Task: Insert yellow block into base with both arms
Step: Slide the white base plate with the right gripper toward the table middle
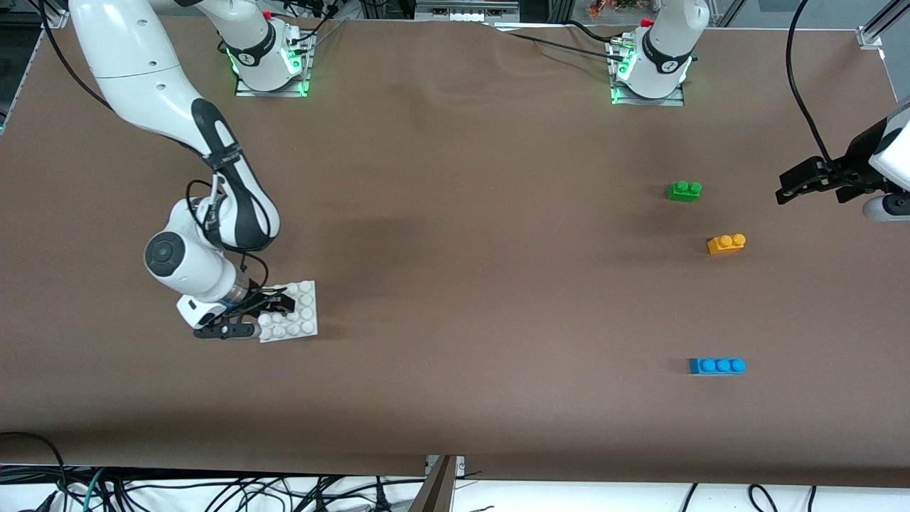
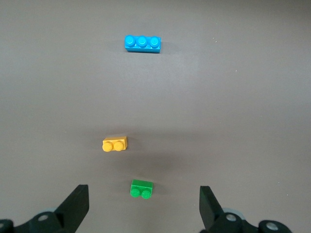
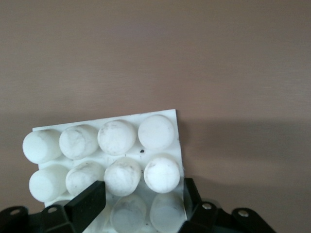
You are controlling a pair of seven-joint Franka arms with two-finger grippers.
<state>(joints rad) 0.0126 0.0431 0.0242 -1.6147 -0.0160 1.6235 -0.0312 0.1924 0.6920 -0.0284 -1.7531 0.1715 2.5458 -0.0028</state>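
The yellow block (image 1: 726, 244) lies on the brown table toward the left arm's end; it also shows in the left wrist view (image 2: 115, 144). My left gripper (image 1: 810, 186) hangs open and empty in the air near that end's edge, apart from the block; the left wrist view shows its fingers (image 2: 77, 204) wide apart. The white studded base (image 1: 306, 313) lies toward the right arm's end. My right gripper (image 1: 266, 314) is low at the base's edge. In the right wrist view its jaws (image 3: 143, 196) are shut on the base (image 3: 170, 119), one finger at the plate's edge, one among the studs.
A green two-stud brick (image 1: 684, 190) lies farther from the front camera than the yellow block, and shows in the left wrist view (image 2: 142, 189). A blue three-stud brick (image 1: 716, 365) lies nearer to the camera (image 2: 142, 43). Cables hang at the table's front edge.
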